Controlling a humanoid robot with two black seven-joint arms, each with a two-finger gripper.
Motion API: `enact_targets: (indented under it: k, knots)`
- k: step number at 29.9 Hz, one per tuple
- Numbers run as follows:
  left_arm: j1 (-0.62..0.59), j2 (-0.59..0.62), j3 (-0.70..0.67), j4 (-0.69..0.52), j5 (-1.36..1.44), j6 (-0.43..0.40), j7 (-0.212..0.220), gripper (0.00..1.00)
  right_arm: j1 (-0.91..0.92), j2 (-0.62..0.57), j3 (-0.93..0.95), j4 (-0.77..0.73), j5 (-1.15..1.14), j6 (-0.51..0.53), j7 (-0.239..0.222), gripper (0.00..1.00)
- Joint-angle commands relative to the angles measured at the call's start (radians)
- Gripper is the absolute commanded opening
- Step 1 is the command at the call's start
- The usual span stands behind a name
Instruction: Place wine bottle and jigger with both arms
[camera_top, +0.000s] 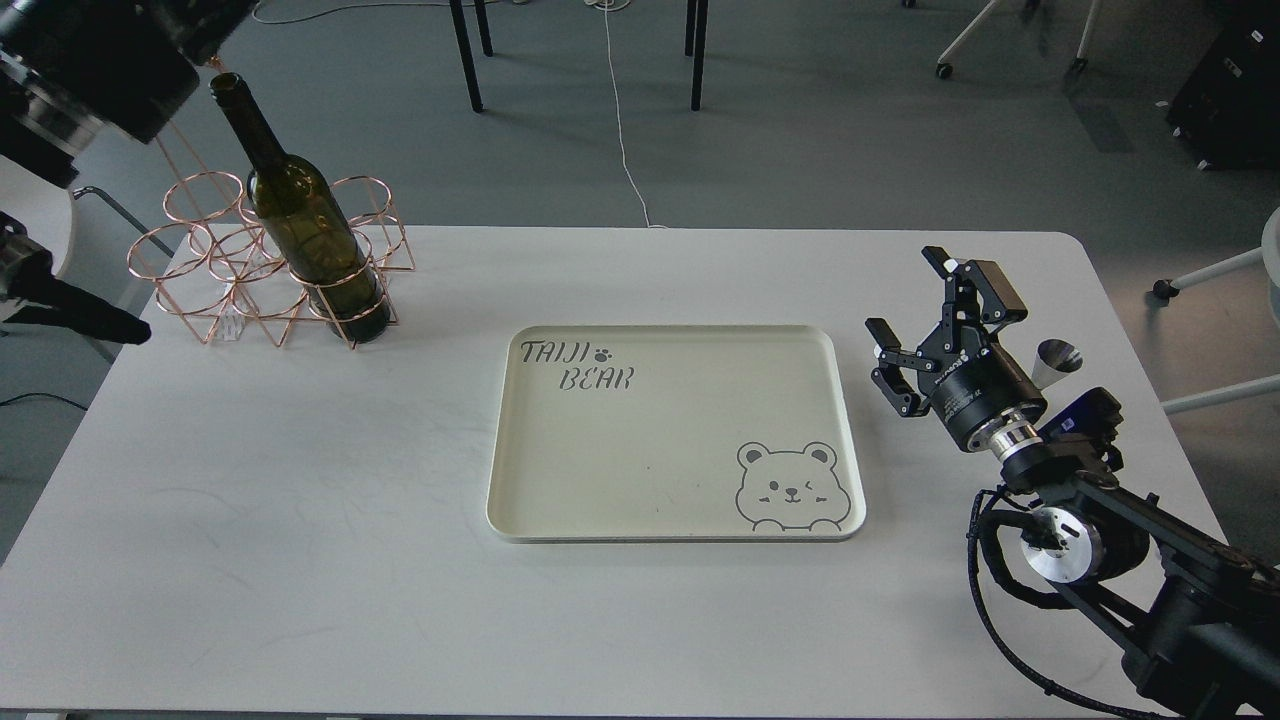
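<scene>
Head view: jigger (1058, 362) just right of, seemingly behind, right gripper (935, 325), jaws spread.

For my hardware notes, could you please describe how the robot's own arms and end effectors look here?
The right arm is black with silver joints and looping black cables. Its end effector is black, two-fingered, on a cylindrical wrist with small white lettering. The left arm shows only bulky black and grey segments; its end effector isn't clearly visible.

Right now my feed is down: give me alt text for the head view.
A cream tray with a bear drawing lies bare at the middle of a white table. The wine bottle stands in a copper wire rack at the far left. The right gripper hovers open right of the tray, with the jigger partly hidden behind it.
</scene>
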Motion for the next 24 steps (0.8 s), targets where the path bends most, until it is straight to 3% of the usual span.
enact_targets:
  k: [1, 5, 9, 14, 19, 24]
  knots:
    - [0.165, -0.130, -0.097, -0.029, -0.010, -0.010, 0.000, 0.98, 0.008, 0.032, 0.029, -0.048, 0.004, 0.007, 0.000, 0.98]
    - [0.338, -0.345, -0.246, -0.018, -0.012, -0.010, 0.000, 0.98, 0.007, 0.034, 0.028, -0.058, -0.003, 0.013, 0.000, 0.98]
    - [0.460, -0.482, -0.303, 0.014, -0.012, -0.012, 0.126, 0.98, 0.007, 0.035, 0.032, -0.069, -0.001, 0.014, 0.000, 0.98]
    - [0.578, -0.577, -0.398, 0.058, -0.022, -0.032, 0.148, 0.98, 0.005, 0.035, 0.029, -0.060, 0.000, 0.014, 0.000, 0.98]
    - [0.656, -0.634, -0.500, 0.077, -0.097, -0.150, 0.215, 0.98, -0.015, 0.035, 0.020, -0.037, -0.001, 0.017, 0.000, 0.98]
    - [0.675, -0.646, -0.506, 0.078, -0.098, -0.162, 0.218, 0.98, -0.039, 0.035, 0.020, 0.005, -0.003, 0.023, 0.000, 0.98]
